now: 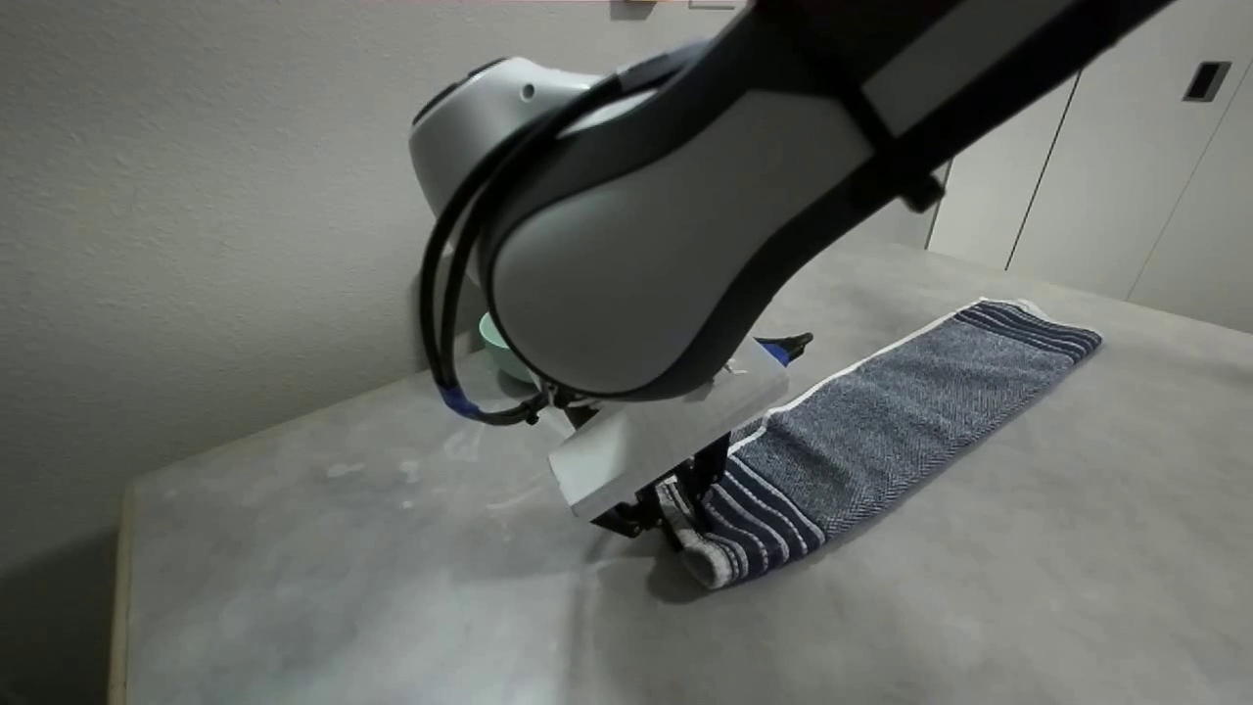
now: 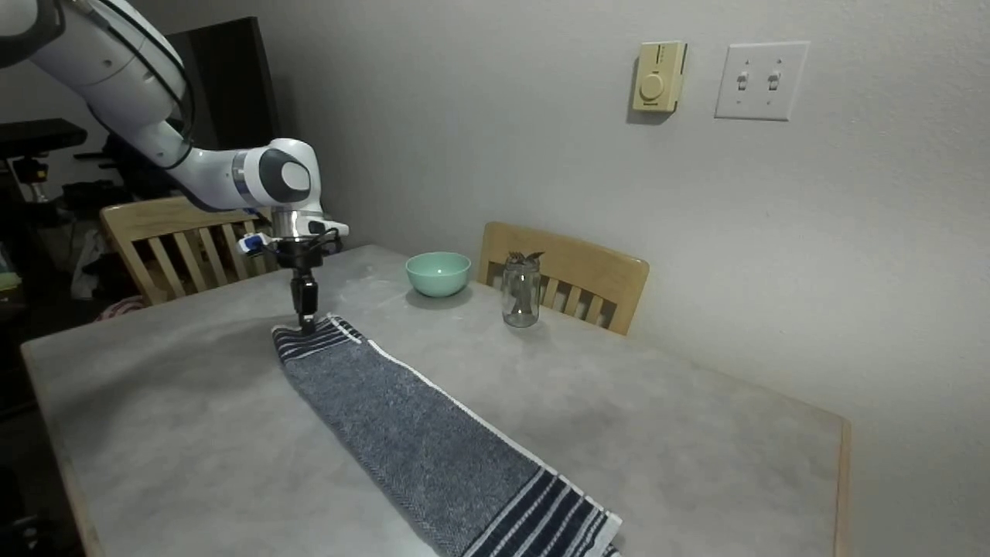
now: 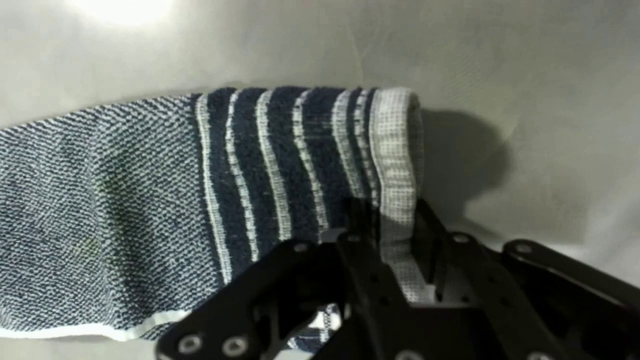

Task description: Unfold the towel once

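The tool [image 3: 392, 217] is closing on the white-hemmed end of the towel [image 2: 421, 433], its dark fingers [image 3: 362, 272] close together on either side of the hem. It points down at the counter [image 2: 681, 456], and in the wrist view a shadow falls just to the right of the hem. Beside the hem come navy and white stripes, then the long grey-blue body, edged in white along one side. In an exterior view the towel stretches from the tool at the far left to a second striped band at the near right, where a bit of another layer peeks out from under the corner. The white arm [image 2: 197, 166] reaches in from the left there.

To the right of the tool, on the far part of the counter and apart from the cloth, sits a teal bowl [image 2: 438, 276]. Further right stands a clear glass jar [image 2: 512, 298] holding utensils [image 2: 526, 258]. A wooden chair [image 2: 576, 255] is behind the jar; another wooden chair [image 2: 147, 219] is at the far left. On the wall [image 2: 464, 116], to the right, are a beige thermostat [image 2: 660, 77] and, just beside it, a double light switch [image 2: 762, 81].
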`<state>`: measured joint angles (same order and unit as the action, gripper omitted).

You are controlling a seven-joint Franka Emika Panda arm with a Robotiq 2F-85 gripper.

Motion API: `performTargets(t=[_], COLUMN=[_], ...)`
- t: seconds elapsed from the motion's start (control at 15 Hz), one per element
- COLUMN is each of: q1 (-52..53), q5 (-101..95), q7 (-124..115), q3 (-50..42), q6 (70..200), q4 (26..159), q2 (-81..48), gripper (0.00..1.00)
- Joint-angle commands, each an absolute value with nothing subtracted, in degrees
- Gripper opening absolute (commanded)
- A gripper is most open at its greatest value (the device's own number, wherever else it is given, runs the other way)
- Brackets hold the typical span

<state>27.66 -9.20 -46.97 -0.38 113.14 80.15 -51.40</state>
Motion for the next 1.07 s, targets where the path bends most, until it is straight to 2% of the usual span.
performTargets(t=[0.0, 0.53, 1.0], q1=[27.3, 26.0, 26.3], q5=[-9.9, -9.7, -9.4], q7=[-47.9, -32.0, -18.7], q3=[-0.3, 2.9, 4.4], q6=[113.0, 120.6, 121.3], q4=[81.9, 79.2, 76.5], q2=[-51.5, -53.4, -53.9], gripper=[0.01, 0.01, 0.01])
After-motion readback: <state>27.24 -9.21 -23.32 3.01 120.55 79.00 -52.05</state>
